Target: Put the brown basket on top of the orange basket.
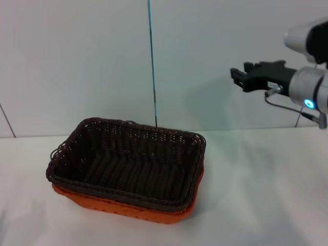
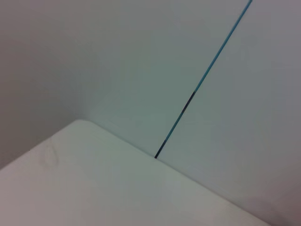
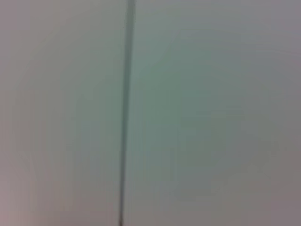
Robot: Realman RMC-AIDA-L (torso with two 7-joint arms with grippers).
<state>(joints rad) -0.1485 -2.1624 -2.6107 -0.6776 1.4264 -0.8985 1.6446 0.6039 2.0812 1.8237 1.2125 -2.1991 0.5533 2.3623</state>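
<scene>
Two baskets sit nested on the table (image 1: pixel 266 195): the brown basket (image 1: pixel 128 159) inside the orange basket (image 1: pixel 128 209). The right tool (image 1: pixel 241 77) hangs high, well apart, holding nothing; its gap cannot be judged. Risk: a descending arm could nudge the stack askew.

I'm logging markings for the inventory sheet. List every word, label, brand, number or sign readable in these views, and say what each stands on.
None can be read.
brown basket, nested in the orange basket: no label or tag showing.
right gripper, raised off to the right: no print showing; only a blue light on the arm's wrist.
wall and table: bare of text; a thin blue line runs up the wall.
</scene>
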